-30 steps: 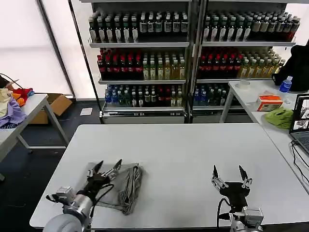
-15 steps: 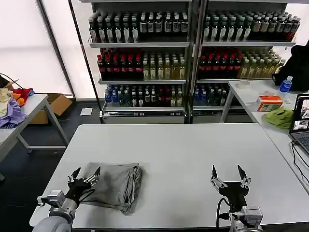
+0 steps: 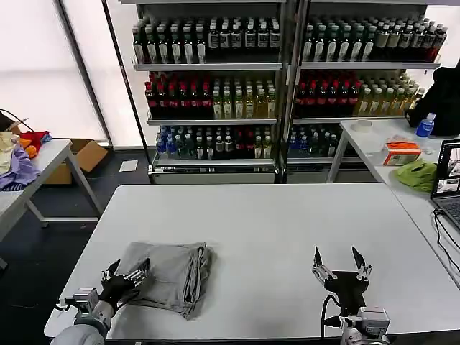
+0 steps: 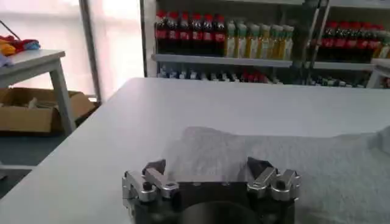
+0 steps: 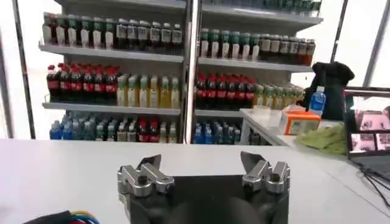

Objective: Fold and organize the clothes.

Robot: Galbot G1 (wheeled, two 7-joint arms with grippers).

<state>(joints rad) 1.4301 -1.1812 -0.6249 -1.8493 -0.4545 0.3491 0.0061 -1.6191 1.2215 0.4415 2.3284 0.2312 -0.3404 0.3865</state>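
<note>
Left pincer (image 3: 125, 275) is seen at the near left corner of the tabletop (image 3: 287, 230), its fingers spread and empty at the near left edge of the folded grey shirt (image 3: 169, 277), while the right pincer (image 3: 341, 262) is held with fingers apart and empty near the near right edge. The shirt is laid flat on the near left part of the tabletop. Shelves of bottles (image 3: 215, 79) are seen far behind.

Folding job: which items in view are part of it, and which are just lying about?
Part of the job:
- folded grey shirt
- left gripper, open at the shirt's near-left corner
- right gripper, open, idle over bare table

Lying about:
- lime-green cloth
- orange box
- laptop
- drink shelves
</note>
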